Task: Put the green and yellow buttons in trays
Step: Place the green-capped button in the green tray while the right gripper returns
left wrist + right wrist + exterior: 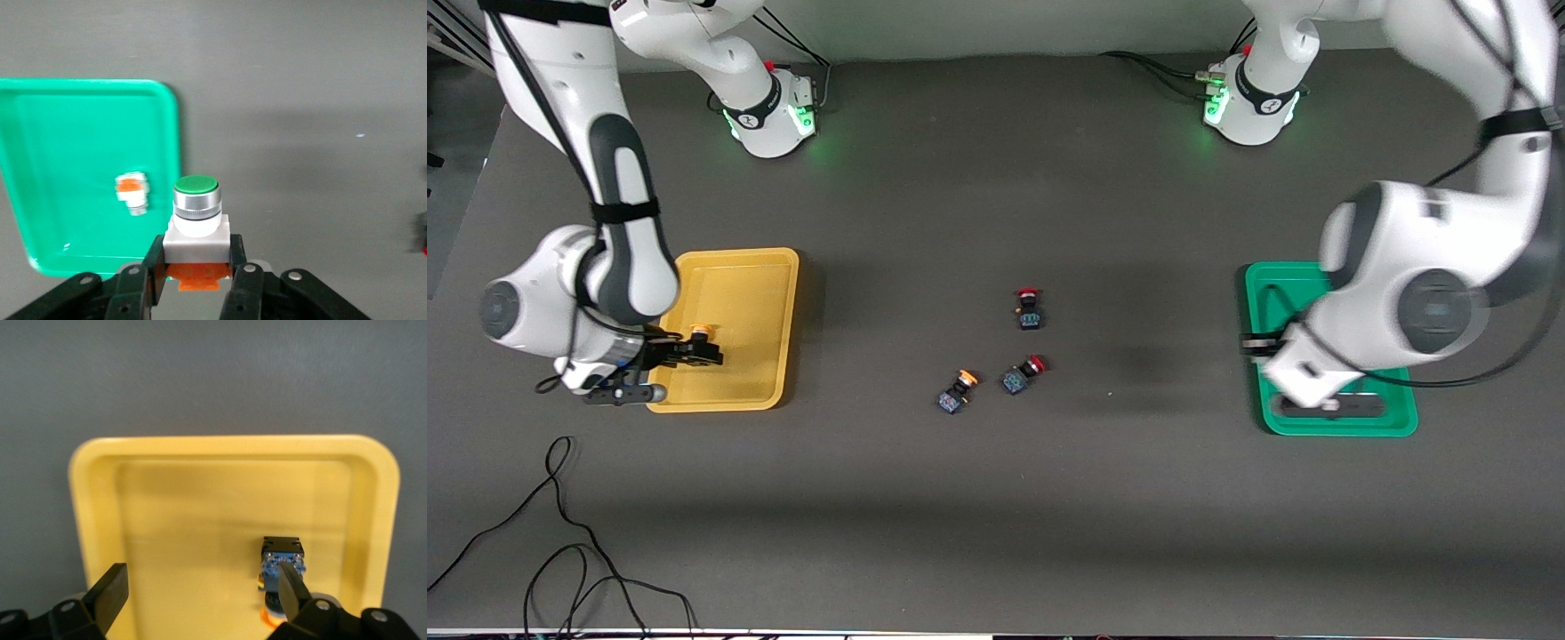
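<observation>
A: Biggest first. What's on the counter (996, 498)?

B: Dark grey counter, two trays. Yellow tray (734, 267) sits mid-left of the front pic, toward the right arm's end. Green tray (1267, 284) sits mid-right, toward the left arm's end, mostly covered by the left arm.

A: Pincers?

B: Right pincer (203, 587) is over the yellow tray, low in the right wrist pic, fingers spread wide w/ nothing between them. Left pincer (193, 277) is bottom centre of the left wrist pic, clamped on a green-capped button (196, 217), white body, orange block underneath. It's up in the air over the counter just beside the green tray's rim.

A: Buttons in trays?

B: One yellow-capped button (283, 568) lies in the yellow tray, blue-and-black body, next to one open finger of the right pincer; lower left-centre of the front pic. One white-and-orange button (133, 191) lies in the green tray, blurred, left of centre in the left wrist pic.

A: Loose ones?

B: Three near the middle of the front pic. Second yellow-capped button (957, 391) lies tipped over, nearest the front cam. Red-capped switch (1023, 374) is just beside it. Another red-capped switch (1029, 308) is farther from the cam, a bit apart.

A: Else?

B: Black cable (560, 551) looped at lower left of the front pic.
</observation>
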Robot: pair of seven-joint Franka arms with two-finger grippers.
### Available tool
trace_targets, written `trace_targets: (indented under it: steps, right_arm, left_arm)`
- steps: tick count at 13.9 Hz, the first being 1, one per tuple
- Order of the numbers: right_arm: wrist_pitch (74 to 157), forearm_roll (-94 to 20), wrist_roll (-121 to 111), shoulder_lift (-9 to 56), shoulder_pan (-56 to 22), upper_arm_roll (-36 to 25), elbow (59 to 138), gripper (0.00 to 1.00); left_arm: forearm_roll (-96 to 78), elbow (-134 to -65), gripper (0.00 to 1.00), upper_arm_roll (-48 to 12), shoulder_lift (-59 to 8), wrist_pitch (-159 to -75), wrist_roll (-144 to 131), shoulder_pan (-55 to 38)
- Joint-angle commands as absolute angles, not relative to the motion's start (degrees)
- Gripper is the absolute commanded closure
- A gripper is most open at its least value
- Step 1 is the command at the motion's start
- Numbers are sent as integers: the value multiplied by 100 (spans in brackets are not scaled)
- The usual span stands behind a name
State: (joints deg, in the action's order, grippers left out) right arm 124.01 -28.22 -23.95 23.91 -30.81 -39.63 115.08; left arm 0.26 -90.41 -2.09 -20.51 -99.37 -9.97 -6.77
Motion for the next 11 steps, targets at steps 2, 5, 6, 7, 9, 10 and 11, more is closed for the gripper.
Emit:
trace_targets:
  steps: [2, 5, 6, 7, 9, 10, 11]
  right_arm:
    - [11192, -2524, -1778, 2189, -3120, -4324, 10734, 1]
    - [10653, -2057, -1399, 2039, -3111, -4342, 10310, 1]
    - [10609, -2039, -1319, 1996, -3120, -4342, 10283, 1]
    - [10591, -2039, -1310, 1978, -3120, -4333, 10283, 1]
    - [10591, -2039, -1135, 1977, -3120, -4333, 10205, 1]
    - [10591, -2039, -908, 1969, -3120, -4307, 10134, 1]
    - [10582, -2030, -609, 1986, -3129, -4228, 10003, 0]
  left_arm:
    - [9, -9956, 64, -246, -1477, -10440, -73, 515]
    - [123, -10763, 67, -246, -1520, -11552, 658, 1210]
    - [132, -11263, 68, -246, -1547, -12306, 755, 1309]
    - [132, -11746, 69, -246, -1599, -13018, 782, 1318]
    - [149, -12372, 69, -237, -1748, -13944, 782, 1301]
    - [149, -12445, 69, -237, -1871, -14122, 782, 1301]
    - [210, -12428, 69, -237, -2029, -14124, 800, 1301]
